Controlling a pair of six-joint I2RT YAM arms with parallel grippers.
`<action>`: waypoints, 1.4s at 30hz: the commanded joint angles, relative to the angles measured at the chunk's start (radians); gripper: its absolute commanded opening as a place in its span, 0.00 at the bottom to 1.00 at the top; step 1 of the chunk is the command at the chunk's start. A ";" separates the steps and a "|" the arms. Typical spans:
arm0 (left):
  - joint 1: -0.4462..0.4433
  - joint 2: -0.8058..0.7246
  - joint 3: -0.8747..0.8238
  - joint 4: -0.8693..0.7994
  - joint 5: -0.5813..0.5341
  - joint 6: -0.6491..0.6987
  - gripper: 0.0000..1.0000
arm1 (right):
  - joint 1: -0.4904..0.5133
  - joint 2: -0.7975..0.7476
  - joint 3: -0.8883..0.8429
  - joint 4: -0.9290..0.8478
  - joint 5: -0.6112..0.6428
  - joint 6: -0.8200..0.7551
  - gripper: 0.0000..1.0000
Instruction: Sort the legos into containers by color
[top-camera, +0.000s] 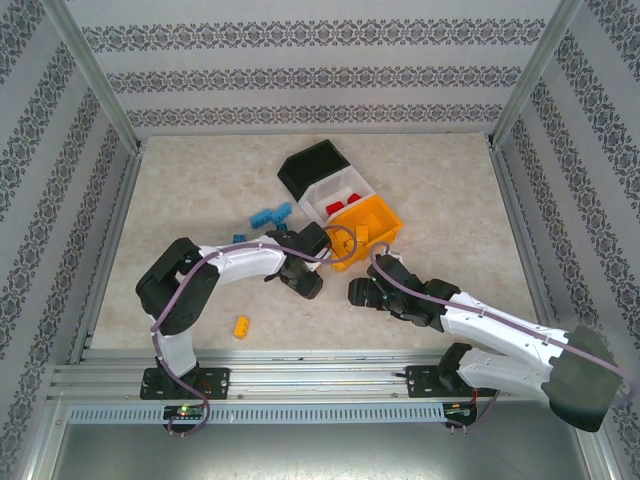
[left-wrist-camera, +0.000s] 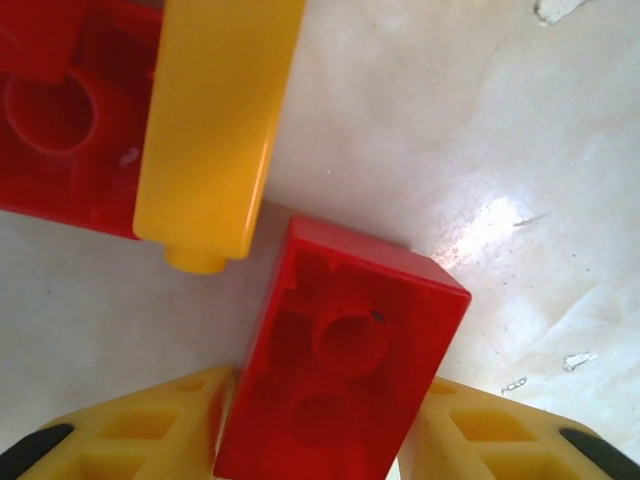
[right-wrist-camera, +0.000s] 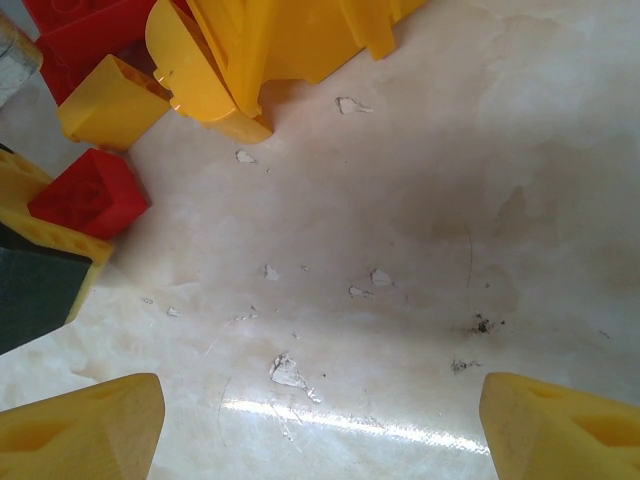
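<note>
A red brick (left-wrist-camera: 340, 350) lies underside-up between the yellow fingers of my left gripper (left-wrist-camera: 320, 425), which is shut on it just above the table. A yellow brick (left-wrist-camera: 215, 120) and another red brick (left-wrist-camera: 60, 110) lie just beyond it. The joined bins stand mid-table: black (top-camera: 312, 163), white (top-camera: 322, 199) holding red bricks (top-camera: 350, 197), and orange-yellow (top-camera: 370, 228). My left gripper (top-camera: 312, 284) sits in front of the orange-yellow bin. My right gripper (top-camera: 358, 293) is open over bare table (right-wrist-camera: 320, 420), facing the held red brick (right-wrist-camera: 90, 195).
Light blue bricks (top-camera: 268, 213) cluster left of the bins. A lone yellow brick (top-camera: 241, 326) lies near the front edge. The orange-yellow bin's base (right-wrist-camera: 270, 50) and a yellow brick (right-wrist-camera: 110, 100) are close ahead of the right gripper. Frame posts and walls surround the table.
</note>
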 joint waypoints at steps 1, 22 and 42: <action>-0.019 -0.061 -0.043 0.055 0.015 -0.023 0.44 | -0.004 0.000 -0.002 0.010 -0.002 0.016 0.83; 0.199 -0.168 0.301 -0.017 0.148 -0.086 0.44 | -0.003 0.050 -0.015 0.062 -0.025 0.022 0.83; 0.095 -0.250 -0.032 -0.010 0.081 -0.082 0.56 | -0.004 0.094 0.012 0.060 -0.027 -0.009 0.83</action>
